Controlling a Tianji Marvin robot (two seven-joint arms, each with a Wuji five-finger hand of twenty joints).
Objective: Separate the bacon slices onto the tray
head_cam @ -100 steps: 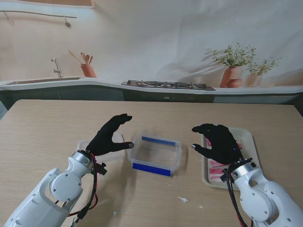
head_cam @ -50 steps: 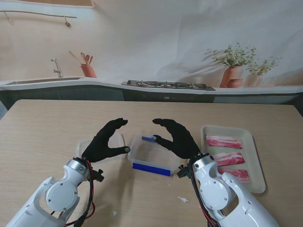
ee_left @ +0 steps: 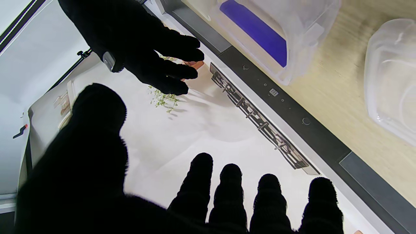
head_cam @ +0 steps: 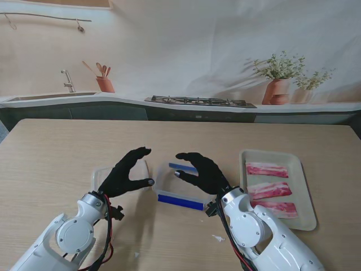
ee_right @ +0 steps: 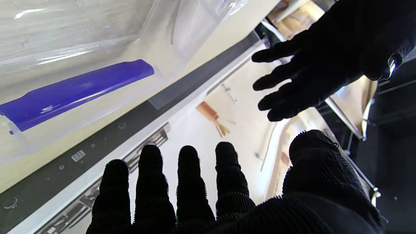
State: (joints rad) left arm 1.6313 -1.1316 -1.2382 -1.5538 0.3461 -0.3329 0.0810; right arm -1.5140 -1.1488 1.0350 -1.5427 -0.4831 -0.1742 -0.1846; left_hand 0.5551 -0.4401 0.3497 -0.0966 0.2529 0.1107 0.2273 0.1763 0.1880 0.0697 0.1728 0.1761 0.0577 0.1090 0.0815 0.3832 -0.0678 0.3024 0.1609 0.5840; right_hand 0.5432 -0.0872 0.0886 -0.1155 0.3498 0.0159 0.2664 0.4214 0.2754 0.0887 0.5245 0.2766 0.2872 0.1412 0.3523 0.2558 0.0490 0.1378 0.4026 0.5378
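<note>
At the right of the stand's view, three bacon slices (head_cam: 269, 188) lie apart from one another on the pale tray (head_cam: 302, 186), pink and red with white streaks of fat, set one after another from the farthest slice to the nearest. The near left corner of the tray is cut off by the right arm. Toward the middle of the frame sits a clear plastic container (head_cam: 185, 186) with blue clips on its far and near edges; nothing can be made out inside it, and the right hand (head_cam: 202, 171) covers much of its right side. Left of it, mostly hidden behind the left hand (head_cam: 127, 172), lies a clear lid (head_cam: 97, 175). Both black-gloved hands hover with fingers spread and thumbs apart, gripping nothing, palms turned toward each other across the container. The wrist views show the same splayed fingers (ee_left: 230, 191) and the blue clip (ee_right: 71, 92) through clear plastic.
</note>
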